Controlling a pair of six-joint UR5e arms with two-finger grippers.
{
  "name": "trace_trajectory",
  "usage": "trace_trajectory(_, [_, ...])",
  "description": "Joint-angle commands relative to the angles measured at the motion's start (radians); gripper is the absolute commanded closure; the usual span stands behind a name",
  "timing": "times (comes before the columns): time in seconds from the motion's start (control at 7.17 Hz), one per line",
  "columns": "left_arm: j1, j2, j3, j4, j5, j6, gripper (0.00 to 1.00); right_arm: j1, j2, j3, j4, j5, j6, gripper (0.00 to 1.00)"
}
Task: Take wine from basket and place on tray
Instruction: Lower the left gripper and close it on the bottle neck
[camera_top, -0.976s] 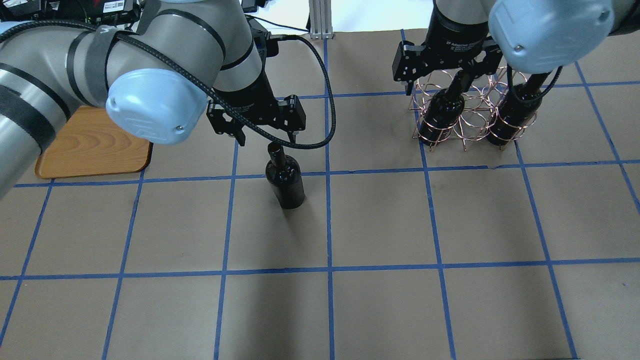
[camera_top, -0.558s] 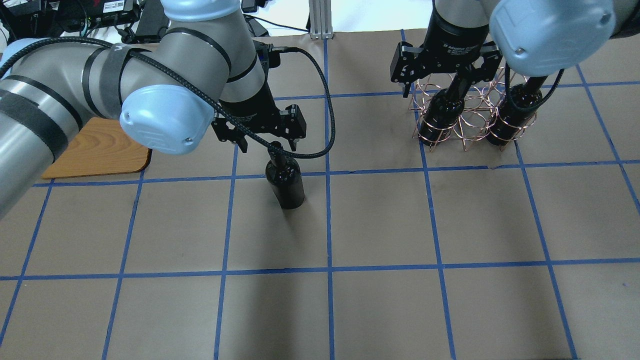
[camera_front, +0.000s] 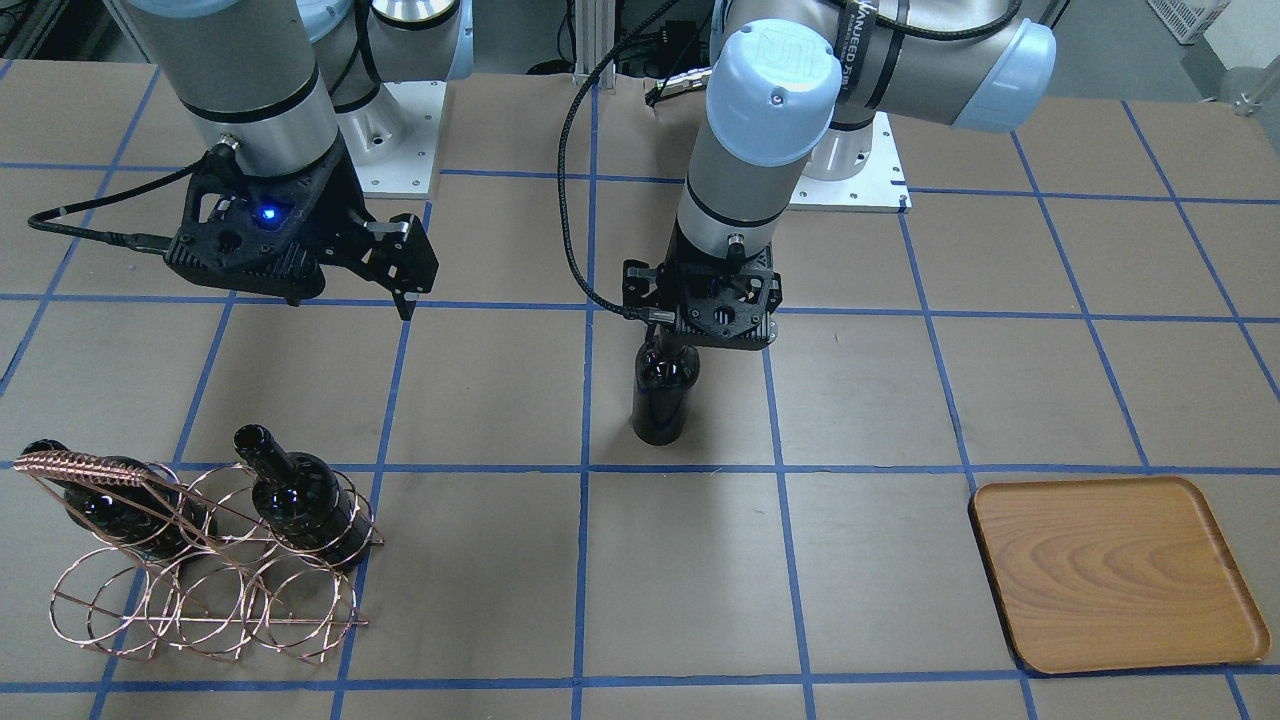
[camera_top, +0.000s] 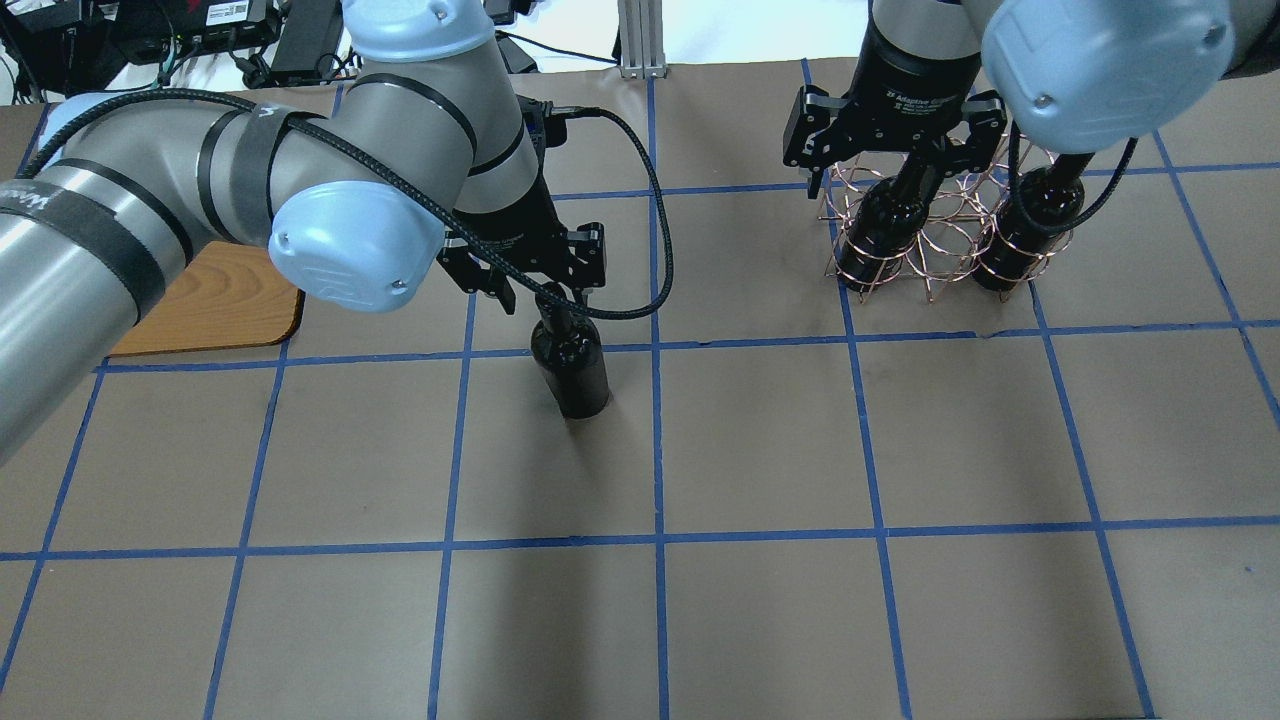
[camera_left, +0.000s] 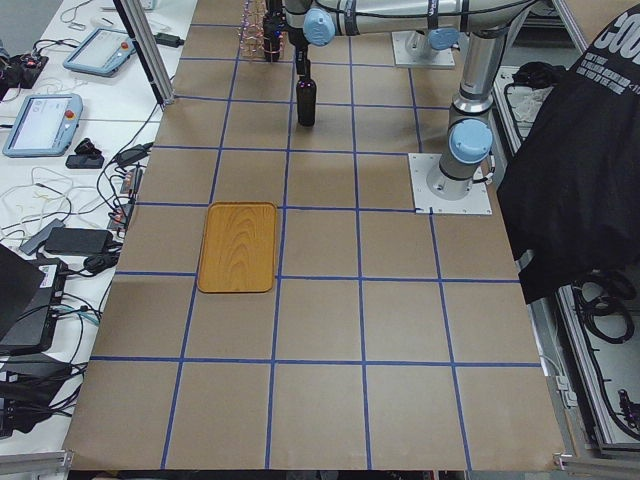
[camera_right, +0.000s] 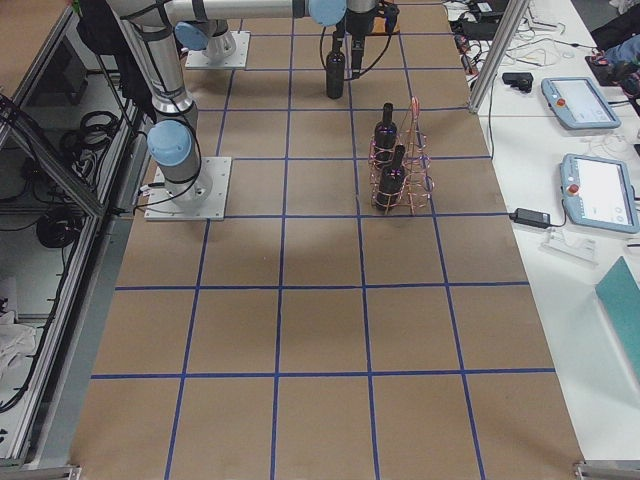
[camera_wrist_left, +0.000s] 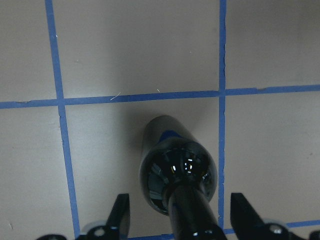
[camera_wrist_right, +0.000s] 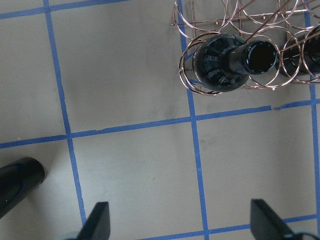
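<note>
Mid-worktop (camera_top: 760, 440), the wine (camera_top: 570, 365) stands upright inside a square of blue tape lines (camera_top: 660, 450), well apart from both tray (camera_front: 1110, 570) and basket (camera_front: 80, 466). The left end effector (camera_wrist_left: 179, 200) straddles its neck, fingers spread and clear of the glass: not yet gripping. The right end effector (camera_wrist_right: 180, 205) hangs beside the basket, spread wide and empty. Its collar (camera_top: 915, 100) carries white print, not legible. Two more bottles (camera_front: 300, 500) sit in the basket. Brown paper covers the worktop, and a white bench (camera_right: 560, 160) with pendants (camera_right: 575, 100) runs along one side.
</note>
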Motion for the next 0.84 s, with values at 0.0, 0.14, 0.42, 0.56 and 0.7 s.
trace_trajectory(0.0, [0.0, -0.003, 0.0, 0.002, 0.002, -0.001, 0.32, 0.0, 0.0, 0.0, 0.002, -0.012, -0.008, 0.0])
trace_trajectory(0.14, [0.0, 0.0, 0.0, 0.004, -0.005, -0.003, 0.39, 0.0, 0.0, 0.0, 0.0, -0.012, -0.008, 0.0])
trace_trajectory(0.42, [0.0, 0.0, 0.0, 0.002, -0.008, -0.006, 0.38, 0.0, 0.0, 0.0, -0.003, -0.014, -0.01, 0.0])
trace_trajectory(0.56, [0.0, 0.003, 0.001, 0.0, -0.01, -0.012, 0.37, 0.0, 0.0, 0.0, -0.001, -0.014, -0.01, 0.0])
trace_trajectory(0.7, [0.0, 0.003, 0.0, -0.01, -0.009, -0.012, 0.37, 0.0, 0.0, 0.0, 0.0, -0.012, -0.01, 0.0])
